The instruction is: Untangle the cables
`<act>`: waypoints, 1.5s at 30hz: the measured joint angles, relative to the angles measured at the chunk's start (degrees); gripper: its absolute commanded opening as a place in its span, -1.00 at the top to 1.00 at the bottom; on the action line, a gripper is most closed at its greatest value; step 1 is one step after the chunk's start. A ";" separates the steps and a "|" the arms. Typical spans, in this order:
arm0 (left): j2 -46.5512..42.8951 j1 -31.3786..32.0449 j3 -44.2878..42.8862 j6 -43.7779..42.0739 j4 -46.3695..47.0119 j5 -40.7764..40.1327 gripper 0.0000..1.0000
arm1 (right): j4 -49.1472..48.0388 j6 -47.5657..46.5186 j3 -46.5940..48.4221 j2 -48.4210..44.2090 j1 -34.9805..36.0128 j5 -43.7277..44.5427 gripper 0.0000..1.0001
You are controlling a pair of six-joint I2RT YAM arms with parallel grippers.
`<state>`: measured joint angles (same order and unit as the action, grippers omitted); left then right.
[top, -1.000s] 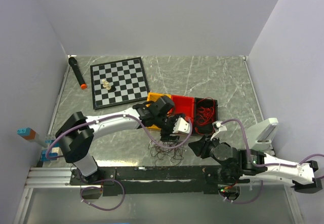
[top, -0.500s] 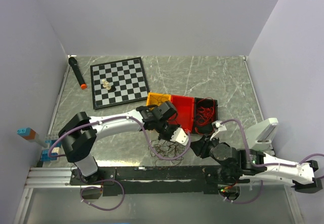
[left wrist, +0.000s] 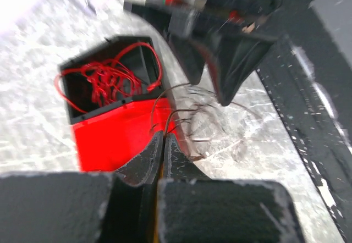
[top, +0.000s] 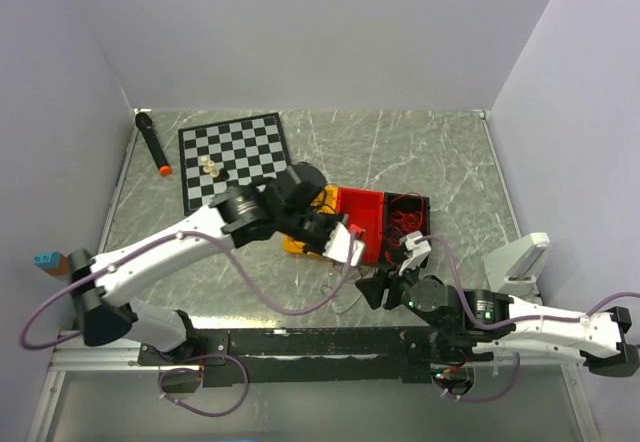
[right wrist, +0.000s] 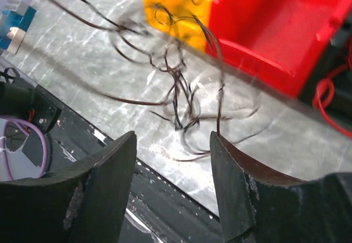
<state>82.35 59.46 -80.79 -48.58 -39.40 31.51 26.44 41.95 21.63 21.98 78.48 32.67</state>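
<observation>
**Red half done, black half to go**

So the thin curly red wires (left wrist: pixel 107 78) are sitting in the black plastic bin (left wrist: pixel 118 39), up and to the left beyond the left gripper (left wrist: pixel 163 137) tips. That part looks sorted to me. The thin curly black wires (right wrist: pixel 179 97) are one loopy clump hanging from the left gripper above the grey marble-look table (right wrist: pixel 71 39), right ahead of the right gripper (right wrist: pixel 171 138), whose jaws are spread wide with nothing in them. The left jaws are pinched together, apparently on a black strand trailing off the tips. Pulling that clump apart is what's left, I reckon. No labels or writing I can read anywhere.
</observation>
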 measured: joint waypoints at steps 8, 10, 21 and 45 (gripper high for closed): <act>-4.35 1.29 -3.37 0.00 -8.09 1.90 0.99 | -5.90 -6.67 5.95 8.44 0.00 1.09 -0.25; -4.57 1.92 -3.37 0.00 -9.40 1.81 0.99 | -6.86 -7.74 6.84 9.97 0.00 1.49 -0.23; -8.41 3.50 -7.96 2.01 -8.26 0.13 0.99 | -14.45 -8.81 7.06 16.09 0.02 -0.22 0.16; -12.55 3.76 -17.62 6.60 19.87 -15.28 0.99 | -17.22 10.27 -6.34 21.75 1.75 -2.32 1.00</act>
<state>69.80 63.22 -98.41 -41.98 -19.53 16.23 9.21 52.23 15.29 43.72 80.23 30.35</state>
